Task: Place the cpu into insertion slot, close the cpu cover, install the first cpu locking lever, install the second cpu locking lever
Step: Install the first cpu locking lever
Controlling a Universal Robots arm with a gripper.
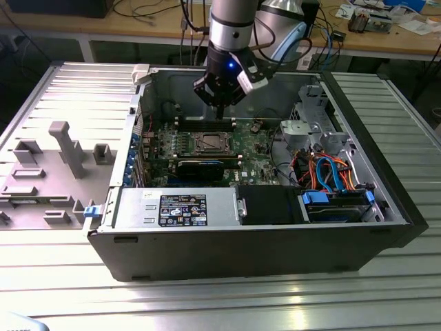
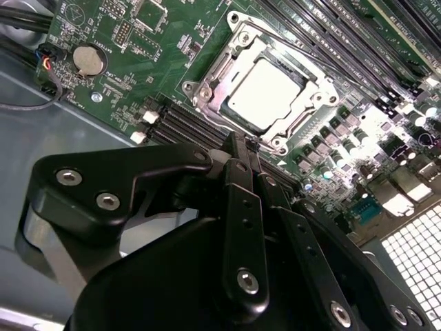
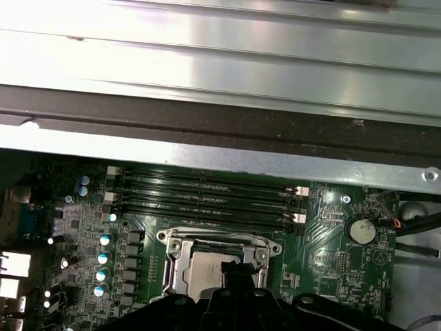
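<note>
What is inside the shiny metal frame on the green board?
Inside the cpu cover lies the cpu, its grey top showing through the square opening. The cpu hides the slot beneath. The end effector hovers close above.

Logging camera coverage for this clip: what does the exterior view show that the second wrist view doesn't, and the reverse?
Exterior view alone: the whole open black computer case, the orange and blue cables at its right, and the grey ribbed metal table.

Second wrist view alone: the round silver coin battery and the black end effector up close.

Both: the green motherboard and the square silver-grey cpu seated in its socket, framed by the thin silver cpu cover.
</note>
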